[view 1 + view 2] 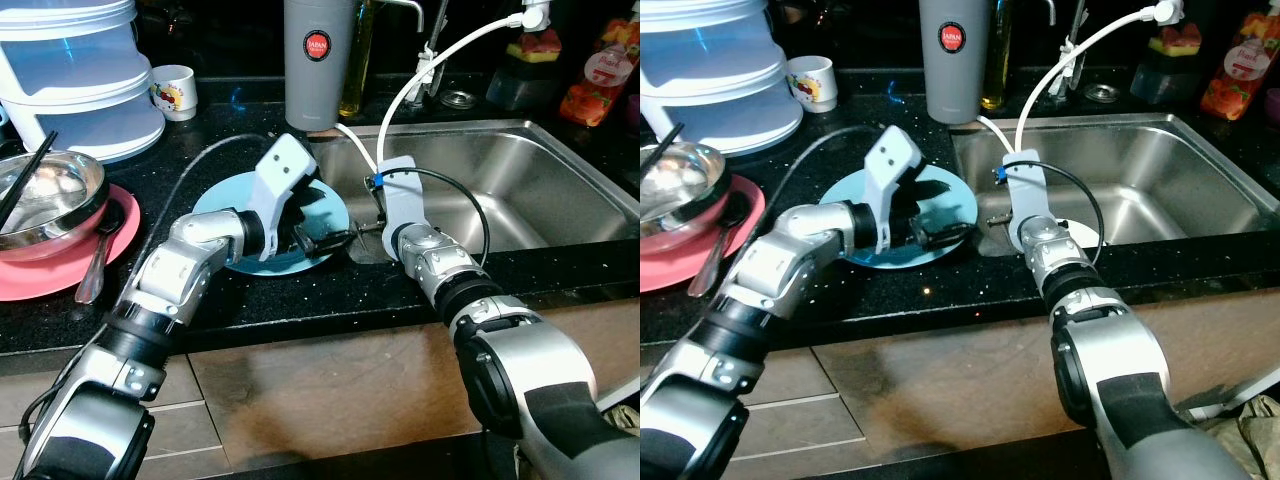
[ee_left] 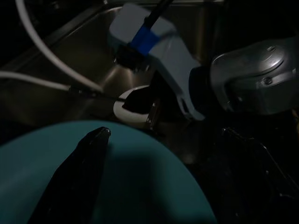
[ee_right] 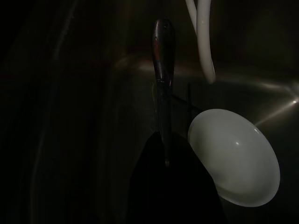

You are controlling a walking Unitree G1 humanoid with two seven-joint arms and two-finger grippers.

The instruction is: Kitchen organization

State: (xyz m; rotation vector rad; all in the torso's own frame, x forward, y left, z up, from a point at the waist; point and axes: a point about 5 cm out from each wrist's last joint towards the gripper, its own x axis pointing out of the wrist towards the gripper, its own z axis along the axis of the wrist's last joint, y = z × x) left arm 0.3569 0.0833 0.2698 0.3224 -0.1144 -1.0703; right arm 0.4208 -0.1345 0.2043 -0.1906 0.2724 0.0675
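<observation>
Landmark is the steel sink [image 1: 560,190], set into the black worktop [image 1: 330,295]. Teal plate [image 1: 225,200] lies flat on the worktop just beside the sink, on its left. Left hand [image 1: 335,240] is over the sink-side edge of that plate, one black finger [image 2: 79,172] lying across the teal surface; can't tell from these frames whether it's spread or pinching the rim. Right hand [image 1: 372,212] is at the sink's near-left corner, hanging over the rim, fingers pinched on a thin dark utensil [image 3: 162,70] that points into the basin. A white bowl [image 3: 236,156] sits on the sink floor right beside the utensil; touching or not, can't tell. White hose [image 1: 440,55] arcs from behind the sink down into the basin. Grey tumbler [image 1: 318,60] with a red round label stands behind the sink's back-left corner. Far left of the sink: metal bowl [image 1: 75,185] with black chopsticks [image 1: 25,180] on a pink plate [image 1: 30,270], a spoon [image 1: 95,270] lying on that plate's near edge, small white cup [image 1: 175,92] and a stacked white container [image 1: 85,75] behind them.
</observation>
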